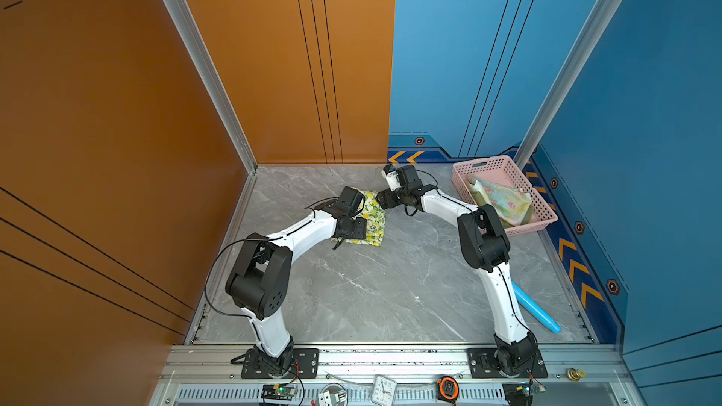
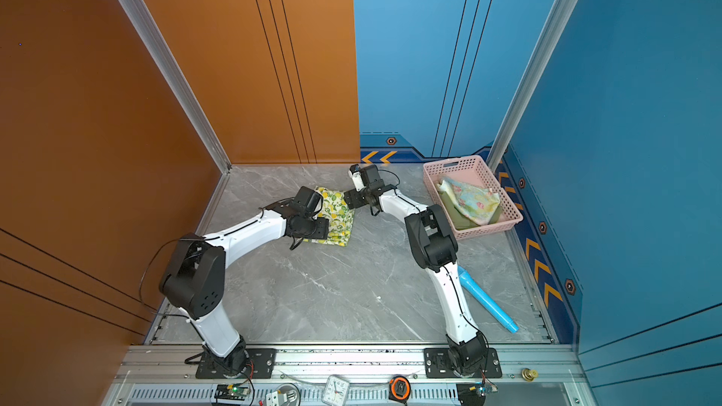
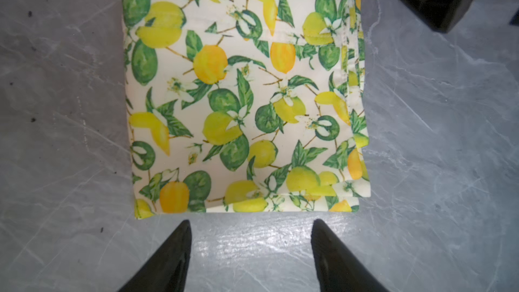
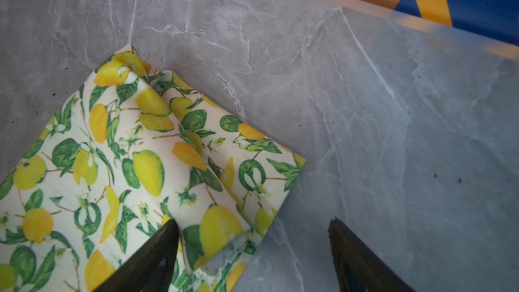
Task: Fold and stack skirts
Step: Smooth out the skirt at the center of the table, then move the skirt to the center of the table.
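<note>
With both jaws wide and empty, my left gripper [image 3: 250, 221] just short of the folded lemon skirt [image 1: 376, 224] toward the table's [image 1: 390, 287] back left corner and my right gripper [image 4: 252, 220] with one fingertip [image 4: 161, 245] over its corner, I fear a careless lift snagging and unfolding it.

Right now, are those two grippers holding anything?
Left gripper: open, holding nothing.
Right gripper: open, holding nothing; one fingertip over the white lemon-print cloth skirt.
</note>
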Robot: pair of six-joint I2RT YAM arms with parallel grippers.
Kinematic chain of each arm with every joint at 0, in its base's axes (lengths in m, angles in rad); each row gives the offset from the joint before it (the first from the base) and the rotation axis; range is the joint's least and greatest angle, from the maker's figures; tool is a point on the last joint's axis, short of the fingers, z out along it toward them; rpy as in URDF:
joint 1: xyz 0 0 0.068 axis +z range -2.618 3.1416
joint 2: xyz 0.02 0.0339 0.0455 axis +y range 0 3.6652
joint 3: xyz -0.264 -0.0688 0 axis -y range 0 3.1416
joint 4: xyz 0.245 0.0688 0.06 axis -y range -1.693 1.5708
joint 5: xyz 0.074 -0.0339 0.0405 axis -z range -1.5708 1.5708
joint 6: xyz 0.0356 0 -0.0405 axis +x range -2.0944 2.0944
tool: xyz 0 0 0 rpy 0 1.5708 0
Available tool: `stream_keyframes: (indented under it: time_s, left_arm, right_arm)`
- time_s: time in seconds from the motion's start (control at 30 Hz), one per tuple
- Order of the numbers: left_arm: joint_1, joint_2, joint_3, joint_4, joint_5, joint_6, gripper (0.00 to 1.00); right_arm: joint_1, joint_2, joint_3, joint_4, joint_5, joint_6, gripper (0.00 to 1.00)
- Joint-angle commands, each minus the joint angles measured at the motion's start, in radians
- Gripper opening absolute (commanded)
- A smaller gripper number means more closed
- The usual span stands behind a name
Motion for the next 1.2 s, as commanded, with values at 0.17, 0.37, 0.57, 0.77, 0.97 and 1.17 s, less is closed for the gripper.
stream_keyframes:
  time_s: [0.17, 0.37, 0.57, 0.77, 0.97, 1.17]
  left_arm:
    - [-0.024, 0.124, 0.037, 0.042, 0.005, -0.008, 0.68]
    - [-0.037, 0.146, -0.001, 0.093, 0.027, -0.026, 0.67]
    - [-0.051, 0.134, -0.054, 0.13, 0.039, -0.044, 0.65]
    - [-0.063, 0.116, -0.102, 0.166, 0.055, -0.069, 0.65]
    - [-0.078, 0.113, -0.111, 0.168, 0.057, -0.075, 0.64]
    - [-0.094, 0.098, -0.121, 0.174, 0.066, -0.085, 0.63]
  right_arm:
    - [0.008, 0.049, 0.095, -0.045, -0.078, -0.02, 0.98]
    - [0.006, 0.105, 0.16, -0.075, -0.094, -0.001, 0.95]
    - [-0.005, 0.134, 0.218, -0.12, -0.125, 0.049, 0.87]
    - [-0.01, 0.16, 0.246, -0.184, -0.14, 0.095, 0.8]
    - [-0.009, 0.173, 0.247, -0.199, -0.122, 0.154, 0.7]
    - [-0.011, 0.213, 0.288, -0.201, -0.122, 0.216, 0.43]
